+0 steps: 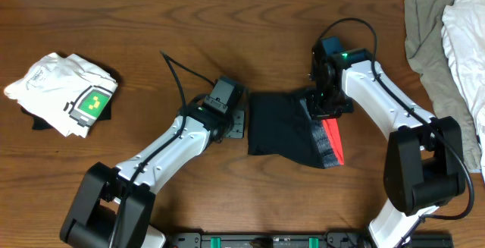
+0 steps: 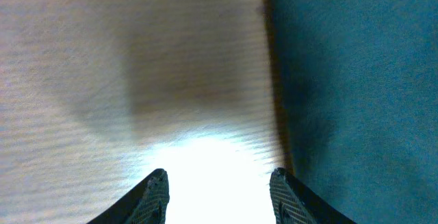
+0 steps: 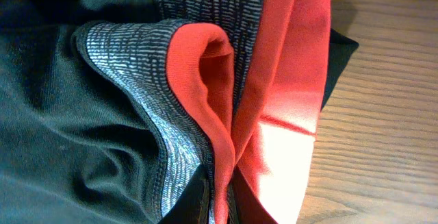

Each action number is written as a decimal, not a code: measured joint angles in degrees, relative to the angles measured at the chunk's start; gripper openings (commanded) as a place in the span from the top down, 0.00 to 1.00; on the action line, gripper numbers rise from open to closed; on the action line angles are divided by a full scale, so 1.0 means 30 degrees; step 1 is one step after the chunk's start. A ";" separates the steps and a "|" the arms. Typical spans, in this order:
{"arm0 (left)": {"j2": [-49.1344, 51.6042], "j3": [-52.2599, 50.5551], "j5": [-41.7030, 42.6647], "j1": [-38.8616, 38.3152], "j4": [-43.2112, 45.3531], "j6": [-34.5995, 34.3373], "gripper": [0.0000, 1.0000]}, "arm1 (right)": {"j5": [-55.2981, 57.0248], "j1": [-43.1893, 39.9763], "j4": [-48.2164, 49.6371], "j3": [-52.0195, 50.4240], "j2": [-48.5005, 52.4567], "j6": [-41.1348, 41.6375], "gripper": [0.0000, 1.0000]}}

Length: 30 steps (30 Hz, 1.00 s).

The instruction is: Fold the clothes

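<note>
Right fingers (image 3: 194, 207) shut on waistband (image 3: 137, 66); garment heap (image 1: 455, 43) partly past edge

i see a crumpled white shirt (image 1: 64, 92) with a green square print on my left, lying on the wooden table (image 1: 227, 20); a grey-beige and white heap of garments (image 1: 447, 43) sits far right.

Wooden table (image 1: 227, 28), dark trousers (image 1: 280, 130) folded at centre, white shirt (image 1: 64, 92) far left, garment heap (image 1: 447, 43) — right edge

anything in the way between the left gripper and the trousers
Nothing visible. The left gripper hangs open over bare table, right beside the edge of the trousers, with only wood between them. The right gripper is shut on the waistband at the opposite side.
</note>
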 measured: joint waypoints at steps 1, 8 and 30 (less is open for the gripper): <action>0.0000 -0.0007 0.0182 0.0000 0.0335 0.0000 0.51 | 0.0138 0.0000 0.0036 0.0000 0.0000 0.0175 0.92; 0.0000 -0.0044 0.0714 -0.0401 0.2739 0.0007 0.64 | 0.0546 0.0044 0.0036 0.0000 0.0000 0.0707 0.91; 0.3031 -0.0044 0.1778 -0.2200 0.5727 0.0146 0.68 | 0.0838 0.0350 0.0000 0.0000 0.0000 0.1064 0.91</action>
